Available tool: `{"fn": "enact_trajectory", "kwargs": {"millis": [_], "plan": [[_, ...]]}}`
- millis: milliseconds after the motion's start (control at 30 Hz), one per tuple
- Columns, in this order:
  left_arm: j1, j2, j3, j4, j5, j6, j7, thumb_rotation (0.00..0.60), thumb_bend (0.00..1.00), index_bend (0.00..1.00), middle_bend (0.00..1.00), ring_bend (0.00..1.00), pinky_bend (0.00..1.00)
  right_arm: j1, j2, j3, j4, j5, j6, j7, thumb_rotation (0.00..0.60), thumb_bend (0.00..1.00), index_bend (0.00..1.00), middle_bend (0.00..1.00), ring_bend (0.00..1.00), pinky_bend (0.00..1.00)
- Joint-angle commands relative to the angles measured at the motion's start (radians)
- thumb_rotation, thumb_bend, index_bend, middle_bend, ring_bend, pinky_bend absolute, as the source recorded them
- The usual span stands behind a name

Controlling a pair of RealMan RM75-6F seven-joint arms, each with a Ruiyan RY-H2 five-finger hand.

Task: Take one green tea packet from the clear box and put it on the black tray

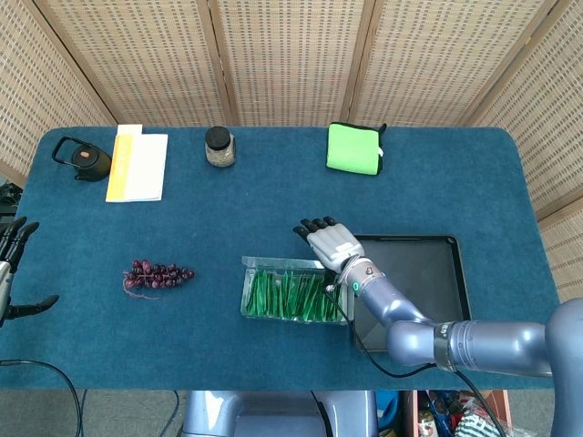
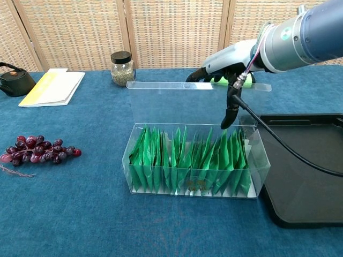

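The clear box (image 1: 244, 291) (image 2: 260, 160) sits at the table's front middle, its lid (image 2: 177, 104) standing upright at the back. A row of upright green tea packets (image 1: 291, 296) (image 2: 187, 158) fills it. My right hand (image 1: 328, 242) (image 2: 228, 61) hovers over the box's right end, holding nothing. Its fingers reach out above the lid's top edge, and its thumb (image 2: 231, 112) hangs down just above the packets. The black tray (image 1: 428, 273) (image 2: 311, 160) lies right of the box with nothing on it. My left hand (image 1: 13, 269) is at the far left edge with its fingers apart.
A bunch of grapes (image 1: 157, 274) (image 2: 37, 148) lies left of the box. Along the back are a black teapot (image 1: 82, 159) (image 2: 13, 79), a yellow-and-white booklet (image 1: 137, 162) (image 2: 53, 87), a glass jar (image 1: 219, 147) (image 2: 122, 68) and a green cloth (image 1: 354, 148).
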Motion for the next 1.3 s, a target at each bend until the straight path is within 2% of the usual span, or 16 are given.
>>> {"fn": "enact_trajectory", "kwargs": {"millis": [33,200,533,800,1033,1167,1300], "plan": [[-0.001,0.0,0.0,-0.001,-0.002,-0.001,0.001,0.6,0.06,0.0,0.0,0.0,0.0,0.009,0.024,0.016,-0.016,0.006,0.004,0.02,0.6,0.26,0.0,0.0,0.0,0.0],[-0.001,0.0,0.0,-0.002,-0.002,0.0,0.003,0.6,0.06,0.0,0.0,0.0,0.0,0.014,0.036,0.033,-0.012,0.01,0.024,0.05,0.6,0.26,0.0,0.0,0.0,0.0],[-0.004,0.0,0.001,-0.003,-0.001,-0.004,0.005,0.6,0.06,0.0,0.0,0.0,0.0,-0.031,-0.018,0.037,0.046,-0.088,0.151,0.075,0.6,0.26,0.0,0.0,0.0,0.0],[-0.005,0.0,0.001,-0.004,-0.003,-0.005,0.006,0.6,0.06,0.0,0.0,0.0,0.0,-0.052,-0.046,0.035,0.077,-0.106,0.172,0.062,0.6,0.26,0.0,0.0,0.0,0.0],[-0.008,0.0,-0.001,-0.002,-0.008,-0.009,0.004,0.6,0.06,0.0,0.0,0.0,0.0,-0.069,-0.025,0.05,0.039,-0.149,0.172,0.064,0.6,0.26,0.0,0.0,0.0,0.0],[-0.01,0.0,-0.001,-0.002,-0.009,-0.011,0.004,0.6,0.06,0.0,0.0,0.0,0.0,-0.098,0.004,0.048,-0.03,-0.257,0.172,0.078,0.6,0.26,0.01,0.0,0.0,0.0],[-0.01,0.001,0.0,-0.004,-0.004,-0.01,0.003,0.6,0.06,0.0,0.0,0.0,0.0,-0.161,0.016,0.012,-0.087,-0.5,0.169,0.115,0.6,0.26,0.12,0.0,0.0,0.0]]}}
